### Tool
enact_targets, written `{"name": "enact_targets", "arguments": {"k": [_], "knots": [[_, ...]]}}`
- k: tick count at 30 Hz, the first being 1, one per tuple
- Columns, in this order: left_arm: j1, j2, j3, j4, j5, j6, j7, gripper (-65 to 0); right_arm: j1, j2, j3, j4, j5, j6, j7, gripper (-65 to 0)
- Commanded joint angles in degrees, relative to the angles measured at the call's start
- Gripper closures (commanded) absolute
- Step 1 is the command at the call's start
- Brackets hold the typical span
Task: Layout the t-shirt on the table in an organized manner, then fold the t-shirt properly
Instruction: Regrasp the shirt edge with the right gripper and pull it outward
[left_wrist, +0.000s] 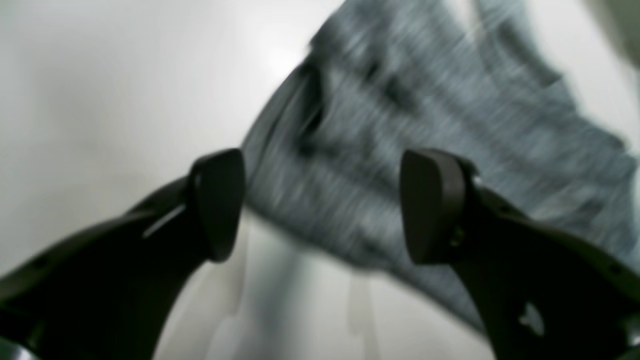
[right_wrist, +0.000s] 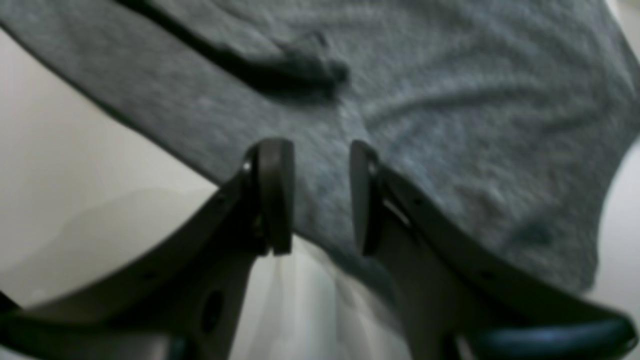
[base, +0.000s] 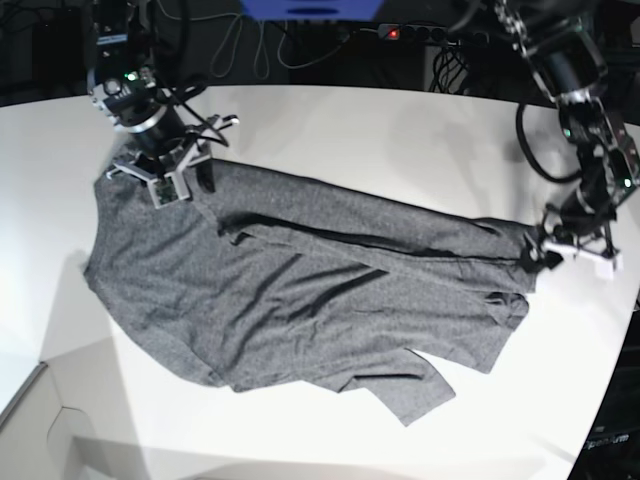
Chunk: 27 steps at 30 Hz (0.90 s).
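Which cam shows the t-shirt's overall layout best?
Base view: the whole t-shirt shows, spread rumpled across the table. Each wrist view catches only a blurred patch of it, behind its own pincer.

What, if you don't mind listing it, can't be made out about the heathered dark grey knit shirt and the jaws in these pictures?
- Left wrist view: the heathered dark grey knit shirt is motion-blurred, so its folds are unreadable.
- Right wrist view: soft focus; which part of the shirt is the dark ridge is unclear.
- Base view: the right gripper covers the shirt's corner; the left gripper is too small to judge contact.
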Motion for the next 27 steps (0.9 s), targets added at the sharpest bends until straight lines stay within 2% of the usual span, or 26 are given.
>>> {"name": "enact_targets", "arguments": {"k": [1, 6, 13, 17, 19, 23, 27], "knots": [[-0.87, -0.72, -0.08, 0.65, -0.71, -0.59, -0.98, -46.7, -0.35, 0.11, 0.62, 1.08, 0.75, 0.04, 1.68, -19.4], [-1.49, -0.64, 0.1, -6.82, -0.54, -0.59, -1.25, -46.7, -1.32, 0.03, 0.97, 1.0, 0.92, 0.04, 1.77, -19.4], [-4.13, -0.46, 0.36, -12.28, -0.54, -0.59, -6.87, -46.7, -1.41, 0.03, 0.97, 0.64, 0.66, 0.04, 1.42, -19.8], [-5.71, -0.55, 0.36, -14.91, -0.54, -0.59, -6.87, -45.7, -2.2, 0.03, 2.2, 0.64, 0.57, 0.04, 1.51, -21.1], [-5.8, -0.55, 0.36, -15.53, -0.54, -0.68, -6.87, -40.4, -3.34, -0.41, 4.13, 0.73, 0.92, -0.14, 1.77, -26.2], [-6.94, -0.37, 0.36, -15.53, -0.54, -0.68, -6.87, -23.1, -4.83, -2.52, 8.44, 0.64, 0.75, -0.05, 1.86, -37.5], [-7.91, -0.37, 0.36, -15.62, -0.54, -0.68, -6.96, -13.1, -6.15, -2.61, 10.64, 0.73, 0.92, 0.04, 1.95, -39.5]]}}
